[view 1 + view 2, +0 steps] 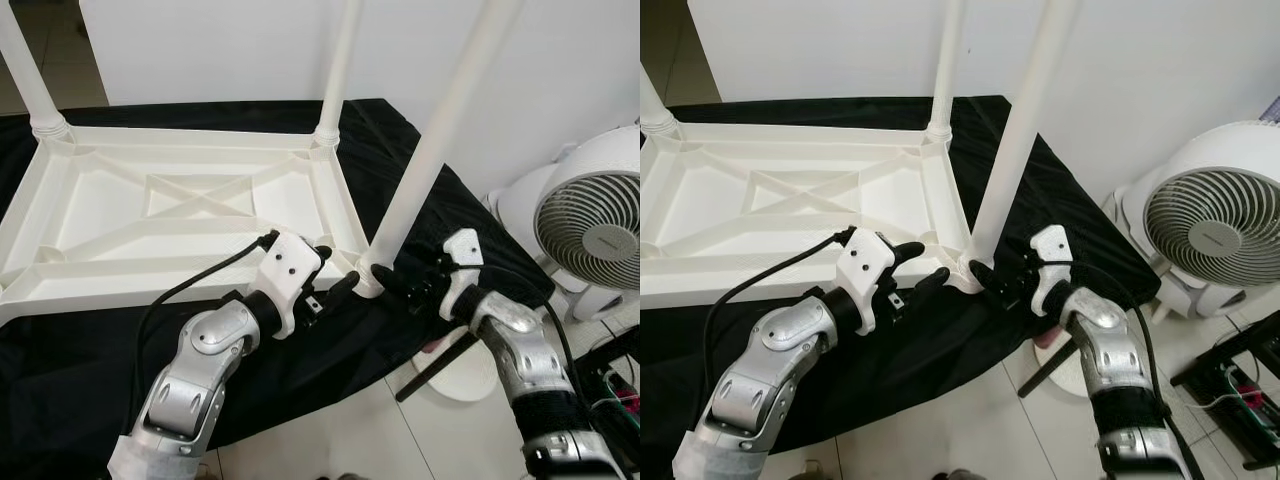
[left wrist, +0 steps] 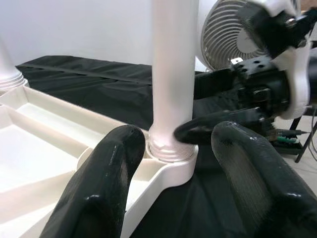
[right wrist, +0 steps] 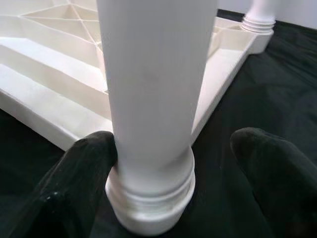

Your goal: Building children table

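Note:
The white plastic table top (image 1: 190,200) lies upside down on a black cloth (image 1: 90,350). Its legs stand upward: two at the far corners (image 1: 335,80) and one at the near right corner (image 1: 420,170), seated in its socket (image 2: 171,153). My left gripper (image 1: 335,285) is open just left of that socket, its fingers (image 2: 109,168) spread before the leg's base. From the right, my right gripper (image 1: 390,275) is open at the same base. One of its fingers (image 3: 86,158) touches the leg's collar (image 3: 153,198); the other stands apart.
A white floor fan (image 1: 590,220) stands close on the right, with cables (image 1: 615,385) on the floor beside it. A black strut (image 1: 435,365) slants to the tile floor below the cloth's edge. A white wall rises behind the table.

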Available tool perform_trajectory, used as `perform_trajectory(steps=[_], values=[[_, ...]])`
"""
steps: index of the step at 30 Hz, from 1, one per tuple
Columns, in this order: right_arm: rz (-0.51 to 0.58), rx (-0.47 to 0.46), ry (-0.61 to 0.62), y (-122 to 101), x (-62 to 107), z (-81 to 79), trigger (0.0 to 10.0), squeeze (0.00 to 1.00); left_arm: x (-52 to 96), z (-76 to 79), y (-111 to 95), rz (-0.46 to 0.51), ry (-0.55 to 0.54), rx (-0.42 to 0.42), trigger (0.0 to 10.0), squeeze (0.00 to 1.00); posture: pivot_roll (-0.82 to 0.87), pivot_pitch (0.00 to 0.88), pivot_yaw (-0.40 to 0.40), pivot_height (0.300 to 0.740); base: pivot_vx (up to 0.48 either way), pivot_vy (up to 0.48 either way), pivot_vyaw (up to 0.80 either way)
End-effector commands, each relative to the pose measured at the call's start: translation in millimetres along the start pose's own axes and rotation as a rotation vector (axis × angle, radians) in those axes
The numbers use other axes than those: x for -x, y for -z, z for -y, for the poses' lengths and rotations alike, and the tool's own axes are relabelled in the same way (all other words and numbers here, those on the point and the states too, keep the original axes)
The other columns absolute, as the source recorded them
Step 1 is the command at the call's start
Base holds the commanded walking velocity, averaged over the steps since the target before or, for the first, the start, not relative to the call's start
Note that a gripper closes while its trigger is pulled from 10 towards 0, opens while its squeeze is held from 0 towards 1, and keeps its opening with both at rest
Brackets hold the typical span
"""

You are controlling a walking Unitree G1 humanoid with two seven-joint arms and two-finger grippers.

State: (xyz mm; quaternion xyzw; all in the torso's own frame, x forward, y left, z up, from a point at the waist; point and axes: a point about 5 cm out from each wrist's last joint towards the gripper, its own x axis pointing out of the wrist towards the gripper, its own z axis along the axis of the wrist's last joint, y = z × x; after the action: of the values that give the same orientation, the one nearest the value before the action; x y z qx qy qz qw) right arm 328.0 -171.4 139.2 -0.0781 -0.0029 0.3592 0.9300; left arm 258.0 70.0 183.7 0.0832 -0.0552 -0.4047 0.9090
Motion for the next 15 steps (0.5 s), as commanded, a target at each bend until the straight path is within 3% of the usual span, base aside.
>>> perform_trajectory(steps=[1, 2, 10, 15], values=[[-0.019, 0.014, -0.012, 4.4, -4.2, 2.0, 10.0, 0.00, -2.4, 0.9, 0.9, 0.002, -0.009, 0.009, 10.0, 0.00, 0.08, 0.049, -0.100, 0.740, 0.000, 0.000, 0.00], [-0.017, 0.014, -0.026, 4.9, -14.1, 2.2, 10.0, 0.00, -2.5, 0.9, 0.4, 0.004, -0.013, 0.008, 10.0, 0.00, 0.08, 0.048, -0.100, 0.740, 0.000, 0.000, 0.00], [-0.001, 0.048, -0.091, -0.1, -36.8, -6.9, 10.0, 0.00, -0.9, 0.0, -0.6, 0.005, -0.026, 0.005, 10.0, 0.00, 0.10, 0.051, -0.113, 0.740, 0.000, 0.000, 0.00], [0.007, 0.059, -0.109, 0.2, -40.3, -8.2, 10.0, 0.00, -0.2, -0.4, -0.4, 0.005, -0.030, 0.004, 10.0, 0.00, 0.10, 0.051, -0.113, 0.740, 0.000, 0.000, 0.00]])
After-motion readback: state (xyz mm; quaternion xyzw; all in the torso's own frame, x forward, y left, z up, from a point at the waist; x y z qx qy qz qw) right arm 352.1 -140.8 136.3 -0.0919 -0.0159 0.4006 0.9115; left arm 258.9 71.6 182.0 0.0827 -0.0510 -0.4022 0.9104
